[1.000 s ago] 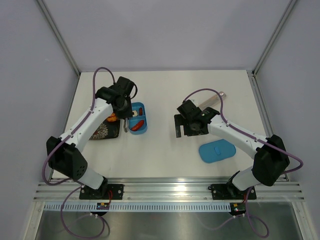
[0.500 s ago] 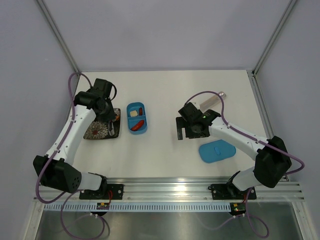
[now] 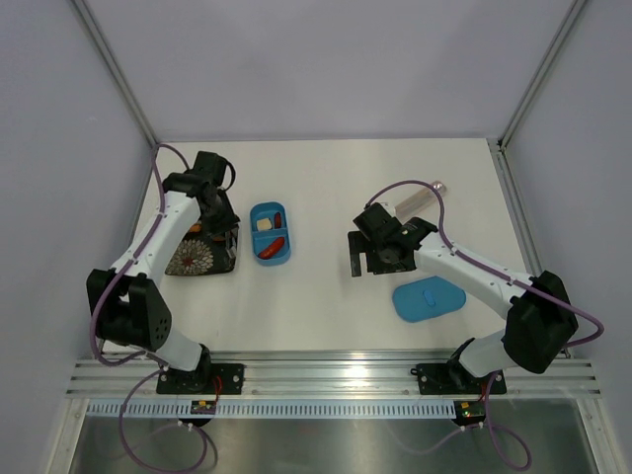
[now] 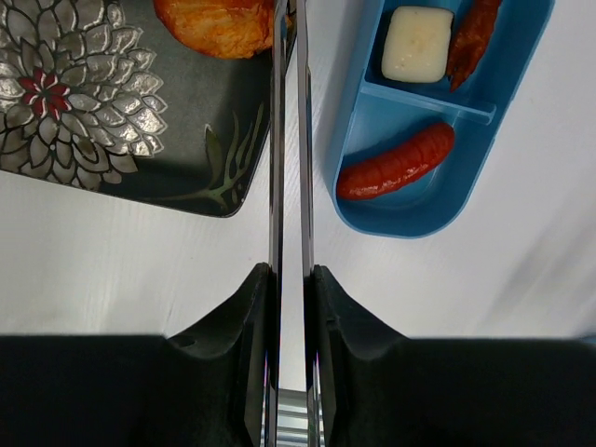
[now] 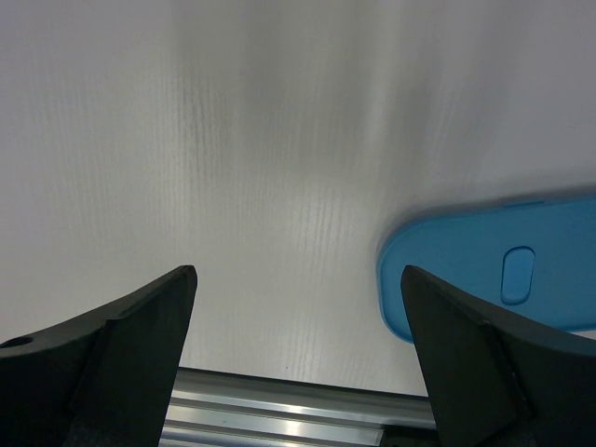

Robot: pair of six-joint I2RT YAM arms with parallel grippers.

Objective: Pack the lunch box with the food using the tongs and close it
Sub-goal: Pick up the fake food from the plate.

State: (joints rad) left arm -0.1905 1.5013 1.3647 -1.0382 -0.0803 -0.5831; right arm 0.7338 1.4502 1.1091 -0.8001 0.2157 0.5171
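Observation:
My left gripper [image 4: 291, 272] is shut on the silver tongs [image 4: 289, 140], whose two slim arms run forward almost closed. Their tips reach past the top edge beside an orange piece of food [image 4: 223, 23] on the dark flowered plate [image 4: 102, 102]. To the right lies the open blue lunch box [image 4: 438, 200]: a cream piece [image 4: 416, 44] and a red piece [image 4: 473, 37] are in one compartment, a red sausage [image 4: 396, 163] in the other. My right gripper [image 5: 298, 275] hangs open over bare table, with the flat blue lid [image 5: 503, 279] just to its right.
In the top view the plate [image 3: 197, 259] sits left of the lunch box [image 3: 270, 234], and the lid [image 3: 430, 297] lies at the front right. A pale tube-like object [image 3: 420, 197] lies at the back right. An aluminium rail [image 3: 326, 373] runs along the near edge.
My left arm has swung the tongs away from over the lunch box to the left, over the plate, and then slightly back. The right arm has hardly moved.

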